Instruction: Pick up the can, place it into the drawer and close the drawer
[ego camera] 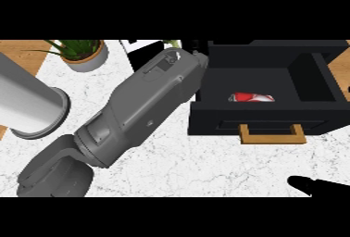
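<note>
Right hand (pixel 313 185) shows only as a black shape at the counter's (pixel 205 162) near right edge; open or closed, I cannot tell. Left forearm (pixel 137 106) slants up to the open black drawer's (pixel 205 118) far left corner, where the left hand (pixel 194 46) is lost in the dark, its state unreadable. Inside the drawer, the red-and-white can (pixel 251 97) lies on its side, long axis parallel to the drawer front.

R side — can (pixel 251 97) in drawer (pixel 213 121); back L potted plant (pixel 83 54), cylinder (pixel 31 105) before it.
</note>
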`<state>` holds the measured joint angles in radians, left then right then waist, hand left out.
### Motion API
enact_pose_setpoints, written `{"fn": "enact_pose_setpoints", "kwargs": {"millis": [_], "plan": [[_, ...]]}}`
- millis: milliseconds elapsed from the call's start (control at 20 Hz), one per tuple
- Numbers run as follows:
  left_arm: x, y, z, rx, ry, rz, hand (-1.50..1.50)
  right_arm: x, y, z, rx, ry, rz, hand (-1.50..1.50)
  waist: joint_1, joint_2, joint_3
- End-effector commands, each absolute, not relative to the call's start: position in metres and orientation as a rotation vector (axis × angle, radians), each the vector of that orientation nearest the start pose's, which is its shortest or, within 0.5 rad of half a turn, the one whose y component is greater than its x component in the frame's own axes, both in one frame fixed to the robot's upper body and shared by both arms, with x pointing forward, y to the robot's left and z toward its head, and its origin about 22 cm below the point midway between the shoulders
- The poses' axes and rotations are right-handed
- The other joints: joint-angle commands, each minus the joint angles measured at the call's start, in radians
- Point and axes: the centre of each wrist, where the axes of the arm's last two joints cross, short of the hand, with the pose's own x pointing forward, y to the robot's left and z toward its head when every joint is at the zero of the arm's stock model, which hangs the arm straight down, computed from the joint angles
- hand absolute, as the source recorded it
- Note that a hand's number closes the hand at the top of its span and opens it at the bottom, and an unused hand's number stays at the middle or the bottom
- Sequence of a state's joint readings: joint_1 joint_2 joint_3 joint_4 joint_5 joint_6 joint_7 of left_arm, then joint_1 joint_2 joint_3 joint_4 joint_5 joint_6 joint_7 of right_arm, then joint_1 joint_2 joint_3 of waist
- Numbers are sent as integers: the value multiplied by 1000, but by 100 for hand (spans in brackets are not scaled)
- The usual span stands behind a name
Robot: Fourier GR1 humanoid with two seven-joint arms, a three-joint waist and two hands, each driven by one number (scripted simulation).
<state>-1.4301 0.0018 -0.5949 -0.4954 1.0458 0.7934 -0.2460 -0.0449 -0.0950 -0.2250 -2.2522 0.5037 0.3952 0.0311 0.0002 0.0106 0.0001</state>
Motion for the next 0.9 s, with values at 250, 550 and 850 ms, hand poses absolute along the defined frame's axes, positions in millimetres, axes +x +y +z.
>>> {"fn": "enact_pose_setpoints", "kwargs": {"millis": [250, 550, 850], "plan": [[426, 1, 192, -15, -1697, 147, -150, 274, -231, 154, -809, -1929, 847, -150, 30, -4, 0], [429, 25, 200, 3, -1702, 125, -150, 317, -205, 132, -881, -1852, 1046, -150, 46, -8, 0], [416, 20, 199, 20, -1687, 158, -150, 350, -198, 99, -991, -1738, 1155, -150, 43, -12, 0]]}}
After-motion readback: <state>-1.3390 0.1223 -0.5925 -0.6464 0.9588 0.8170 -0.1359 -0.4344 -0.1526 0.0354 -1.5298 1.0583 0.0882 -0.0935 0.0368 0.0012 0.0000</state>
